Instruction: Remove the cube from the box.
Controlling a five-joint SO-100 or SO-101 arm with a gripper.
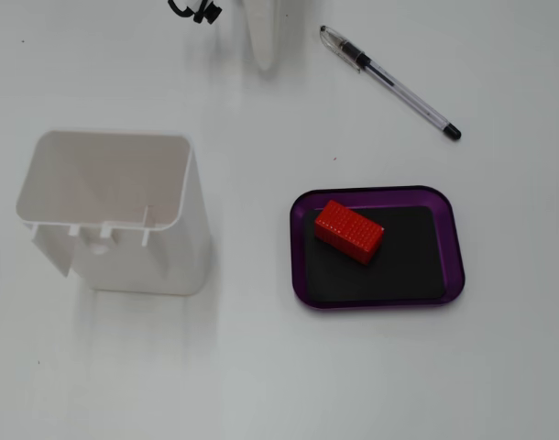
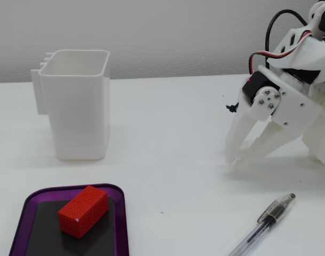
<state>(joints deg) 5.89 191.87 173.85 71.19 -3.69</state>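
The red cube (image 1: pixel 349 231) lies slantwise on the black bottom of the purple box (image 1: pixel 454 246), toward its left half in a fixed view. In a fixed view from the side, the cube (image 2: pixel 83 210) sits in the box (image 2: pixel 122 224) at the lower left. My white gripper (image 2: pixel 233 160) rests with its tips down on the table at the right, far from the box; its fingertips meet and hold nothing. From above, only its tip (image 1: pixel 264 60) shows at the top edge.
A tall white plastic container (image 1: pixel 115 211) stands open-topped left of the box; it also shows in the side view (image 2: pixel 80 106). A clear ballpoint pen (image 1: pixel 389 81) lies at the upper right in the view from above, also seen from the side (image 2: pixel 261 226).
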